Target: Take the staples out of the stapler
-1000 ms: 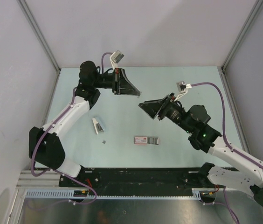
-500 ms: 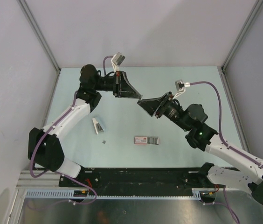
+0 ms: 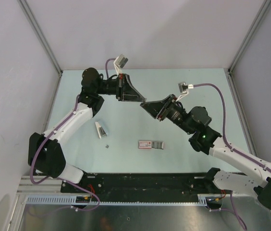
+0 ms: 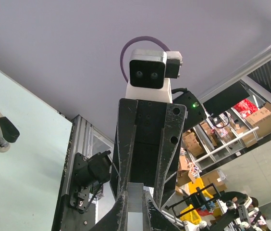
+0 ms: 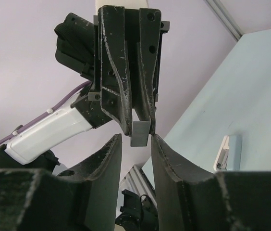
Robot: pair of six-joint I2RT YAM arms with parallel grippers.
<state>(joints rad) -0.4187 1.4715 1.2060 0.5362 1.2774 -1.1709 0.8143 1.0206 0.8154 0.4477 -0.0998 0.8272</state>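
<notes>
Gripping staples (image 5: 141,133) in left jaws, right jaws parted near them, stapler (image 3: 151,144) on table (image 3: 207,82).

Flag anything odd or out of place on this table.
Nothing spilled or damaged. One stray: a tiny dark speck lies on the table between the staples and the stapler. Also, the left gripper pinches a small grey piece in mid-air, the right gripper open around it.
</notes>
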